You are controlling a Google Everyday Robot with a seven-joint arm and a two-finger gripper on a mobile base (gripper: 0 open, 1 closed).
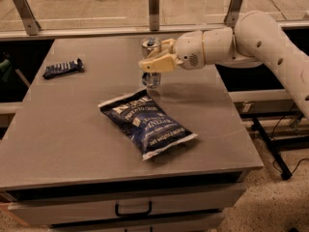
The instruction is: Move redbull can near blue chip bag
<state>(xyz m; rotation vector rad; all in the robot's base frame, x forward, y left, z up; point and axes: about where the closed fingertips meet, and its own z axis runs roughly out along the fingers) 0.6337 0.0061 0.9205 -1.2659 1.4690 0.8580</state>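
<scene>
The redbull can (151, 79) is a slim silver can, upright, its base at or just above the grey table (72, 129). My gripper (155, 61) is opening around the can's middle, reaching in from the right on the white arm (251, 37). The blue chip bag (147, 122) lies flat at the table's middle, dark navy with white lettering. The can is right behind the bag's far corner, a small gap between them.
A small narrow dark blue snack wrapper (63, 68) lies at the table's far left. A glass rail with metal posts (153, 7) runs along the back edge. A drawer with a handle (133, 209) sits under the table front.
</scene>
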